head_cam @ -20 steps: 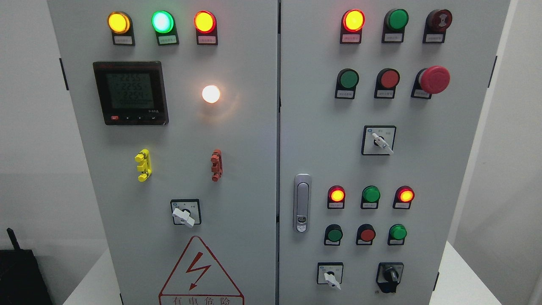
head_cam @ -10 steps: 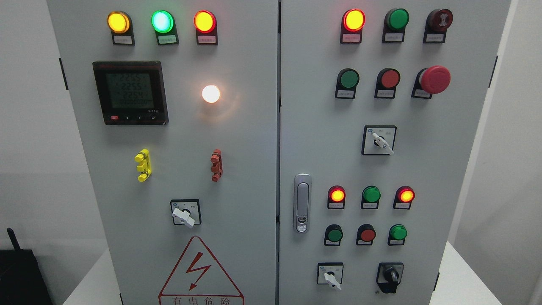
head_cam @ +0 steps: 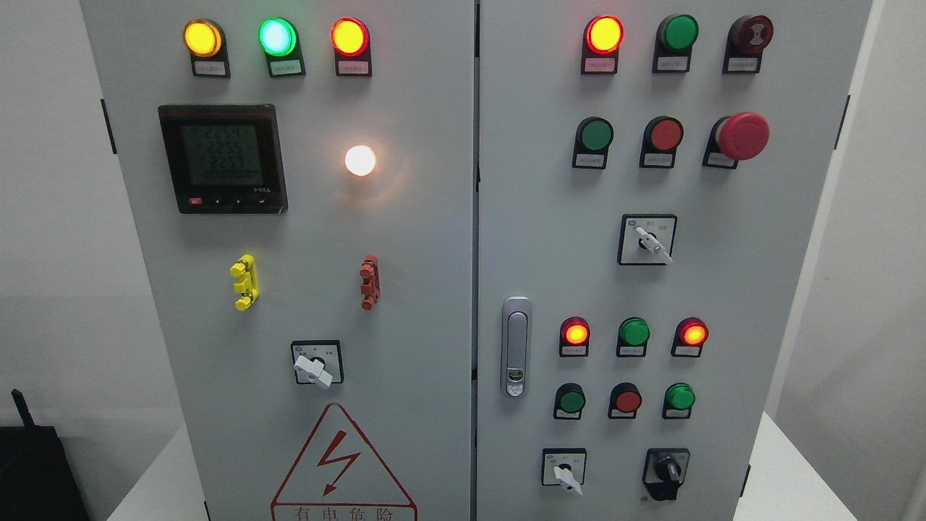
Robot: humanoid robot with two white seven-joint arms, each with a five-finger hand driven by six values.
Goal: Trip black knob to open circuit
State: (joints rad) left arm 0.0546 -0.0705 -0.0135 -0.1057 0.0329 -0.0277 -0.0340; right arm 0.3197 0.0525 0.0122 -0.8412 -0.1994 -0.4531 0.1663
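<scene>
Neither hand of mine is in view, so grip state unknown; black knob (head_cam: 667, 472) sits untouched low on the cabinet's right door (head_cam: 550, 239), awaiting my reach.

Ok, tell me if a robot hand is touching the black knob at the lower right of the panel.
Apart. The head view shows the black knob bare, with no robot hand anywhere in the picture.

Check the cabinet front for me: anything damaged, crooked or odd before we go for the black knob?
Nothing stands out. The black knob sits intact at the right door's lower right, the white selector switches and the latch handle look whole, and the lamps and meter are lit. Neither robot hand is in view.
</scene>
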